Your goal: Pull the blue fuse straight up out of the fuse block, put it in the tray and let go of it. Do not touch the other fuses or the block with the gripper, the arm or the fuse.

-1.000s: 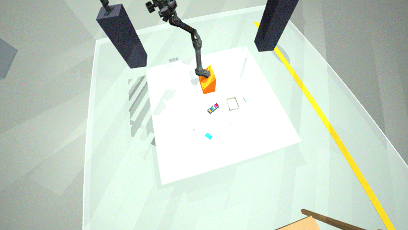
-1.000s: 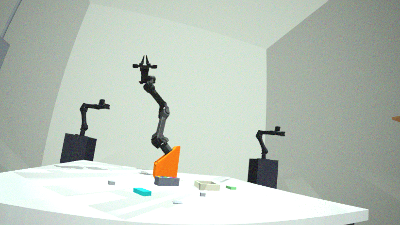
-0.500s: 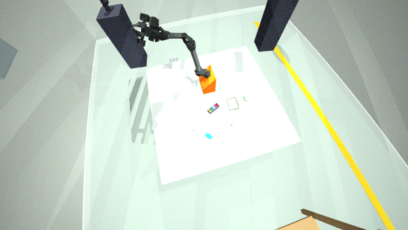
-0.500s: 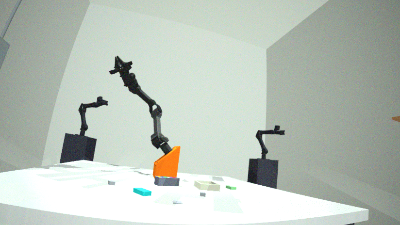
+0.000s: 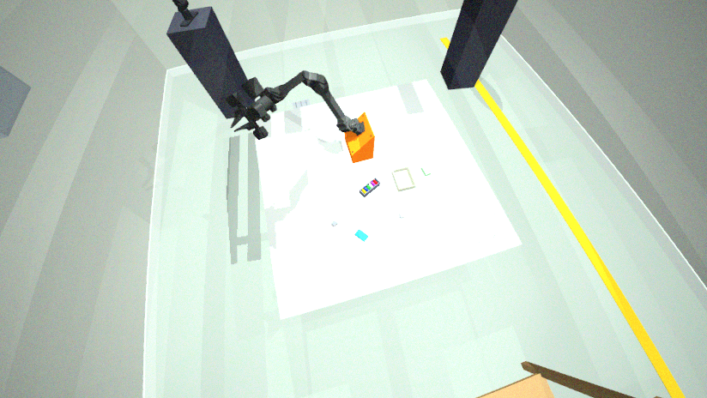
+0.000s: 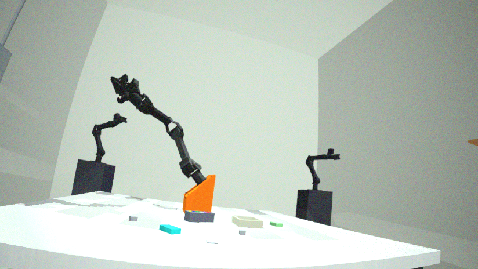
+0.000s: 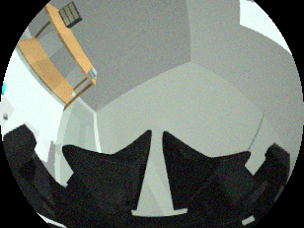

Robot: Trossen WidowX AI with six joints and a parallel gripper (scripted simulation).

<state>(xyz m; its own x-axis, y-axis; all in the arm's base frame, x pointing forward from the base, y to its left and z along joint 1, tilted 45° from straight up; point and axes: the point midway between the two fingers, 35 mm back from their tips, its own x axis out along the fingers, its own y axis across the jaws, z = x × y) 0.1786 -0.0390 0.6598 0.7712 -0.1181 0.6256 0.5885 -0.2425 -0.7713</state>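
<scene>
The blue fuse (image 5: 369,187) sits in the small grey rectangular fuse block (image 6: 199,216) on the white mat (image 5: 444,237), seated among the other fuses; in the top view it shows as a small blue patch between a yellow-green fuse (image 5: 365,189) and a magenta fuse (image 5: 374,183), too small to make out further. The block lies just in front of the orange wedge-shaped base (image 6: 199,195) that carries the arm (image 6: 177,137). To one side of the block, apart from it, stands the shallow cream rectangular tray (image 6: 247,221). Beyond the tray lies a small flat green piece (image 6: 275,224). On the other side of the block, nearer the exterior camera, lie a flat cyan rectangular block (image 6: 169,228) and a small grey cube (image 6: 133,218); another small grey cube (image 6: 242,232) rests in front of the tray.

The dark grey arm rises from the orange base, bends at the elbow and stretches up and away from the fuse block. Its black parallel-jaw gripper (image 7: 156,152) is high above the table, well apart from the block and the tray. In the wrist view the fingers stand close together with only a narrow wedge of pale wall between them, and nothing lies between them. Two dark pedestals (image 6: 93,177) with smaller arms stand at the far edge of the table.
</scene>
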